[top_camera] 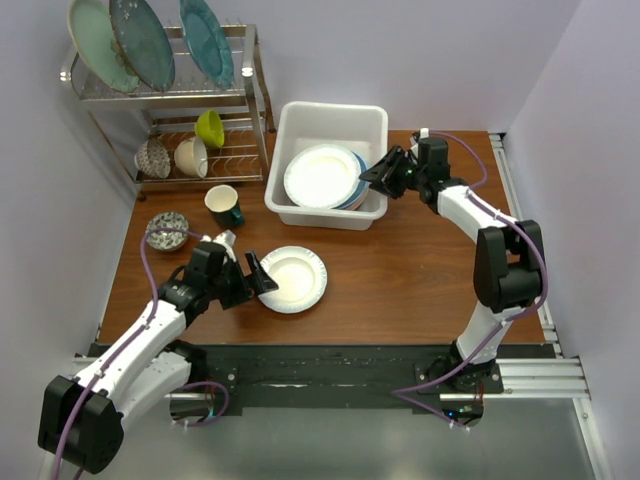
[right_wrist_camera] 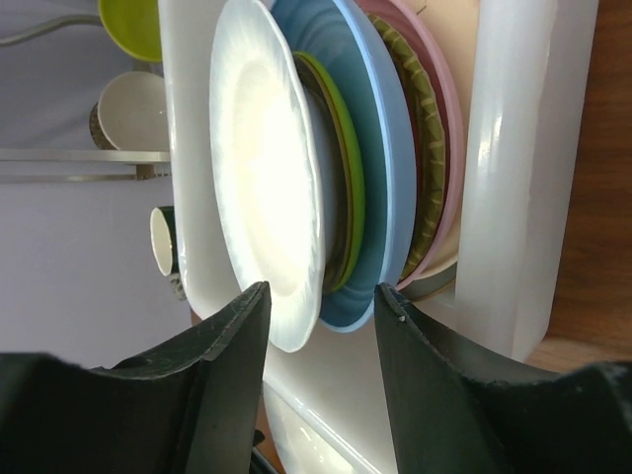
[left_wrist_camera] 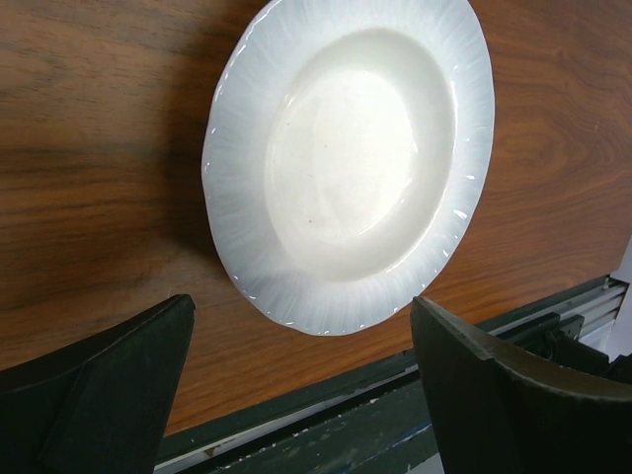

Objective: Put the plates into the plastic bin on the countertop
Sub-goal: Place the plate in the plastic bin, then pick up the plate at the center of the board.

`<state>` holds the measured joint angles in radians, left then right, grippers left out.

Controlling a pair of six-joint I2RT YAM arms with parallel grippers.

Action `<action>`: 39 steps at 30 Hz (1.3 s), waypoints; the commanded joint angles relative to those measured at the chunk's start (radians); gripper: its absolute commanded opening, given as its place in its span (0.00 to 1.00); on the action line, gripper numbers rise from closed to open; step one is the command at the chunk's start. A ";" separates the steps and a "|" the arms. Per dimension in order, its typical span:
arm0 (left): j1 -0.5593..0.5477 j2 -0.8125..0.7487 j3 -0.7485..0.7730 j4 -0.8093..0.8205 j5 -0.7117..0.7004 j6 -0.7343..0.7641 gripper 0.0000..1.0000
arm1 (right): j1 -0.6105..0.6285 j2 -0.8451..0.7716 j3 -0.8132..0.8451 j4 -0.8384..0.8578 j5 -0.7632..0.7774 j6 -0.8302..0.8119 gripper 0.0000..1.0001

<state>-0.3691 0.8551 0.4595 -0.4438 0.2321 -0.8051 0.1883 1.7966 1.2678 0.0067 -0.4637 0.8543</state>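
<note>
A white fluted-rim plate [top_camera: 295, 279] lies flat on the wood countertop [top_camera: 400, 280] near the front edge. My left gripper [top_camera: 262, 281] is open and empty at its left rim; in the left wrist view the plate [left_wrist_camera: 346, 158] lies just beyond the spread fingers [left_wrist_camera: 128, 375]. The white plastic bin [top_camera: 335, 118] holds a stack of plates with another white fluted plate [top_camera: 322, 176] on top. My right gripper [top_camera: 368, 177] is open at the stack's right edge. In the right wrist view its jaws straddle the rims of the white plate [right_wrist_camera: 262, 168] and a blue plate [right_wrist_camera: 380, 148]; lime green [right_wrist_camera: 348, 168] and pink [right_wrist_camera: 449, 128] plates also show.
A wire dish rack [top_camera: 255, 90] at the back left holds three teal speckled plates [top_camera: 140, 40] and small bowls [top_camera: 190, 155]. A dark green cup [top_camera: 225, 206] and a patterned bowl [top_camera: 166, 230] stand on the countertop left of the bin. A black rail [top_camera: 330, 365] runs along the front edge.
</note>
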 commanded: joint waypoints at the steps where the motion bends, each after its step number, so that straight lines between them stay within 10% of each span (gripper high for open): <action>1: -0.005 -0.021 -0.010 -0.007 -0.045 -0.023 0.95 | -0.009 -0.074 0.019 0.010 -0.033 -0.003 0.50; 22: -0.005 -0.004 -0.002 0.031 -0.073 -0.042 0.91 | 0.026 -0.423 -0.304 -0.089 -0.406 -0.076 0.66; 39: -0.005 0.005 0.079 -0.025 -0.125 0.018 0.94 | 0.247 -0.438 -0.590 -0.122 -0.217 -0.136 0.66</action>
<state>-0.3691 0.8619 0.4568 -0.4427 0.1543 -0.8249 0.4225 1.3300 0.7033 -0.1375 -0.7387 0.7303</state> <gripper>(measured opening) 0.938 0.671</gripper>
